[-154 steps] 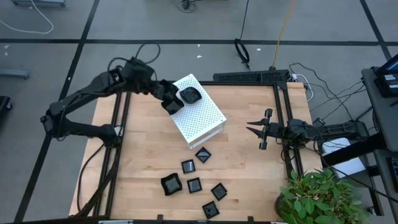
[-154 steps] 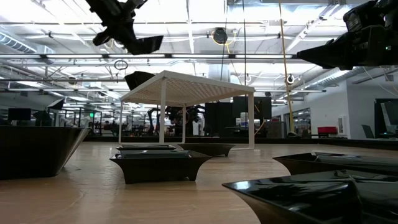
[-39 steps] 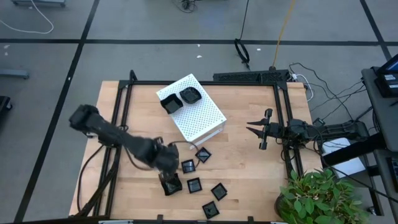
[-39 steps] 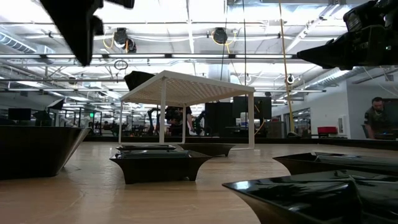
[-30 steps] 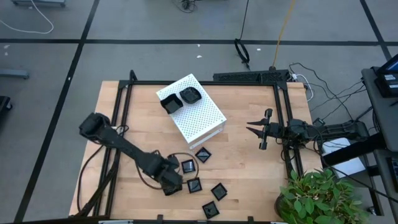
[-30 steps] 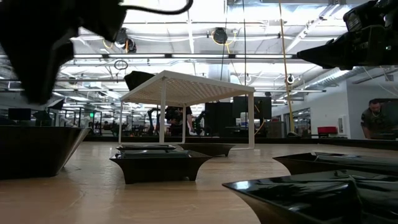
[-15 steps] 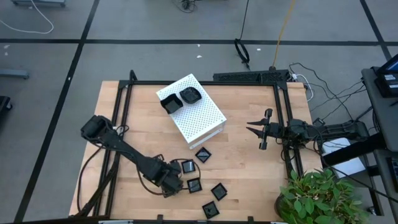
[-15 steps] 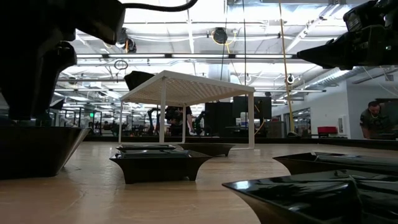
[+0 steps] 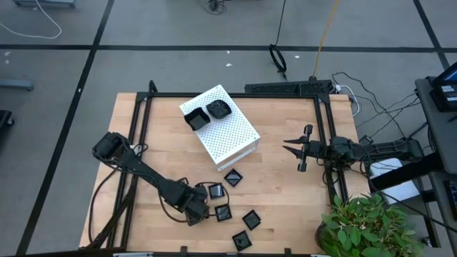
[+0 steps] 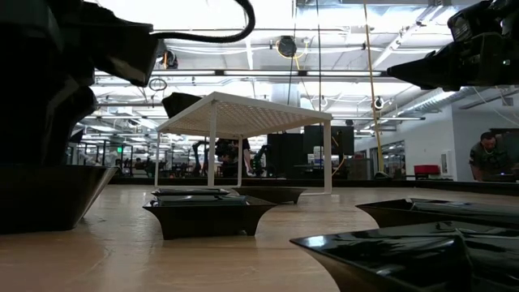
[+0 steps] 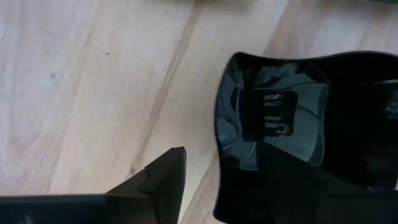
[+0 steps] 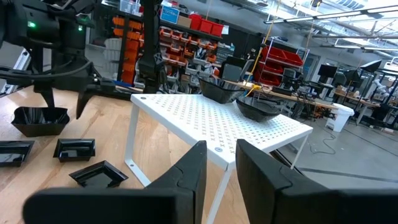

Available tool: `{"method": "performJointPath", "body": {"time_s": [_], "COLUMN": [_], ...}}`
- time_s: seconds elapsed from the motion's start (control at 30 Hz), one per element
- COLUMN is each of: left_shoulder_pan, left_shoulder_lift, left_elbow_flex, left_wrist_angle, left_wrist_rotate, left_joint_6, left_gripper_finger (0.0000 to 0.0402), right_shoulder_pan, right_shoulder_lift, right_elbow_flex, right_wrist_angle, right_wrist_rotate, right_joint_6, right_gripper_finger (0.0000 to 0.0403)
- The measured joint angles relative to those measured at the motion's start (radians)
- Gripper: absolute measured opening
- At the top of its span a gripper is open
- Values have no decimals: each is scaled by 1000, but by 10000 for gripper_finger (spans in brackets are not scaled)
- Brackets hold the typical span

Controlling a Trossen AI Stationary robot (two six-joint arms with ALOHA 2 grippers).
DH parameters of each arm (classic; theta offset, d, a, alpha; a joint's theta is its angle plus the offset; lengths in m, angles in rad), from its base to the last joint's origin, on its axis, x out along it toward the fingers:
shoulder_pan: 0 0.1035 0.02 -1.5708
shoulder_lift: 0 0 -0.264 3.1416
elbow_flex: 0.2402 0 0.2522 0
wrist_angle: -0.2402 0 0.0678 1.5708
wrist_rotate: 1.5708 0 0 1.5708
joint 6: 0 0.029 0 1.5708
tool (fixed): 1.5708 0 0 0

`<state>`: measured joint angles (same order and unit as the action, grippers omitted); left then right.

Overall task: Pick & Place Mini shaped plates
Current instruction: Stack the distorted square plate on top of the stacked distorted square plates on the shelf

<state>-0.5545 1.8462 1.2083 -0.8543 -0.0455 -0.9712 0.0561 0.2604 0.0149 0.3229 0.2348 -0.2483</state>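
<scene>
Mini shaped plates (image 9: 230, 178) — small glossy black dishes w/ raised rims; most lie loose on the counter (image 9: 285, 178) near its front edge; two more sit on top of the white perforated box (image 9: 228, 132). Left gripper (image 9: 198, 211) down over a deep wavy plate (image 11: 273, 118); left wrist view alone shows fingers spread astride its rim; right gripper (image 9: 300, 150) waits at counter's right, fingers slightly parted, holding nothing.

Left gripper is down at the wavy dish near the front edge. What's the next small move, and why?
Probably close the left gripper on the wavy dish. One finger sits outside the rim over bare wood and the dish lies beside it, apparently not yet pinched. Two dishes already sit on the white box, so lifting it there would follow.
</scene>
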Motion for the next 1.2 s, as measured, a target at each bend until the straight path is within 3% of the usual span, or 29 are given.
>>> {"method": "performJointPath", "body": {"time_s": [0.43,0.63,0.8,0.93,1.2], "left_shoulder_pan": [28,35,36,30,103], "left_shoulder_lift": [-2,-4,-98,-232,-549], "left_elbow_flex": [0,1,15,15,17], "left_wrist_angle": [38,37,-10,-53,-202], "left_wrist_rotate": [19,28,31,-67,-299], "left_joint_6": [60,80,42,-34,-353], "left_gripper_finger": [10,9,6,5,5], "right_shoulder_pan": [0,0,0,0,0], "right_shoulder_lift": [0,0,0,0,0], "right_elbow_flex": [0,0,0,0,0], "right_wrist_angle": [0,0,0,0,0], "right_wrist_rotate": [0,0,0,0,0], "right_joint_6": [0,0,0,0,0], "right_gripper_finger": [73,73,73,73,73]}}
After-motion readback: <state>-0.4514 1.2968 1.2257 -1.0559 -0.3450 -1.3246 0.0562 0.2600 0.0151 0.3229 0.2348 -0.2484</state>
